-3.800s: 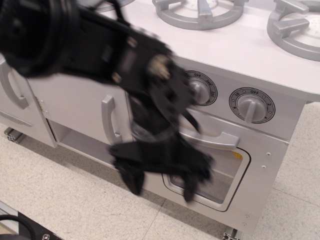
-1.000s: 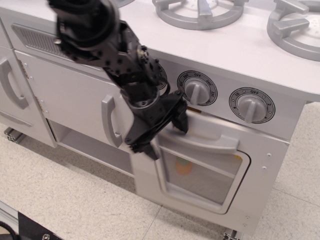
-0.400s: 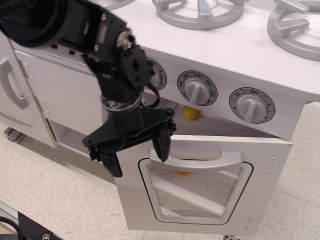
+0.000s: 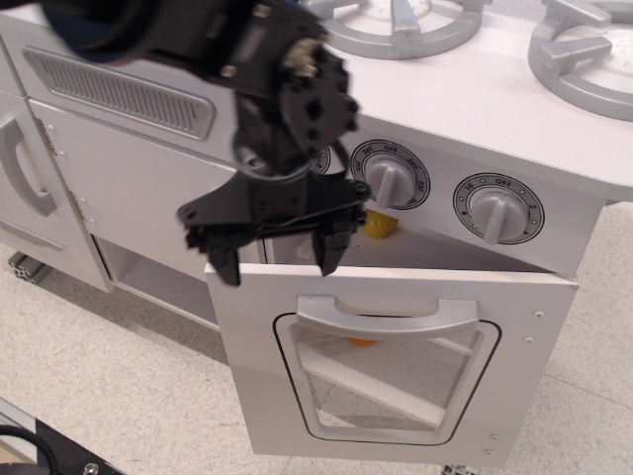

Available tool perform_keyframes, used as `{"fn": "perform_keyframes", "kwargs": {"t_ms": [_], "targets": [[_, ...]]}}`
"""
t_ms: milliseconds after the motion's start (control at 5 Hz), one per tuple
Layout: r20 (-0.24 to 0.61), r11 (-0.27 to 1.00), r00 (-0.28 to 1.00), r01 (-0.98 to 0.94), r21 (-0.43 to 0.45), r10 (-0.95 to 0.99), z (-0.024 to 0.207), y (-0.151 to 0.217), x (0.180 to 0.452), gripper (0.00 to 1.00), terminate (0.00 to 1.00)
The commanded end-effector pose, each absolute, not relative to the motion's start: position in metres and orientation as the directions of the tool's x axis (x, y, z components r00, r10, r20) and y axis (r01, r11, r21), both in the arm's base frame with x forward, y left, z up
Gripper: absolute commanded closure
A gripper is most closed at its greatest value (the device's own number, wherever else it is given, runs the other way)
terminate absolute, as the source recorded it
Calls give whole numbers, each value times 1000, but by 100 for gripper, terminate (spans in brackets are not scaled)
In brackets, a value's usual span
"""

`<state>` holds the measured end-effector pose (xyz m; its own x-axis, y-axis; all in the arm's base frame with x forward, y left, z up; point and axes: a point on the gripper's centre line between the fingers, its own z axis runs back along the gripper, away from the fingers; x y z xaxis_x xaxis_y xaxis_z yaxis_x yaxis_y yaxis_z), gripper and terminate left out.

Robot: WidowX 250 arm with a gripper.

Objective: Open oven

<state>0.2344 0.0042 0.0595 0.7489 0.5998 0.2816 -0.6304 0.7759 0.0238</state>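
The white toy oven [image 4: 396, 247] has its door [image 4: 391, 366] swung sideways and open; the door has a rounded clear window and a wide grey horizontal handle [image 4: 386, 319]. Grey dials [image 4: 393, 176] sit above the opening. A yellow object [image 4: 380, 226] shows inside the cavity. My black gripper [image 4: 277, 252] hangs open and empty just above the door's upper left edge, fingers pointing down, holding nothing.
Grey stove burners [image 4: 396, 25] sit on the white counter above. A white cabinet door with a vertical grey handle [image 4: 25, 163] stands at the left, with a vent grille [image 4: 119, 94] above. The tiled floor [image 4: 109, 396] lies below.
The oven door has gone from shut to swung open sideways. My gripper let go of the handle area and rose above the door's top edge, moving slightly right.
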Motion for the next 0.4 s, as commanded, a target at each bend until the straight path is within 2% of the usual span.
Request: {"fn": "perform_keyframes", "kwargs": {"t_ms": [0,200], "targets": [[332,864,813,-503,-18,479,57,32,265,0,0],[234,890,860,-450,-73,454,47,42,276,0,0]]}}
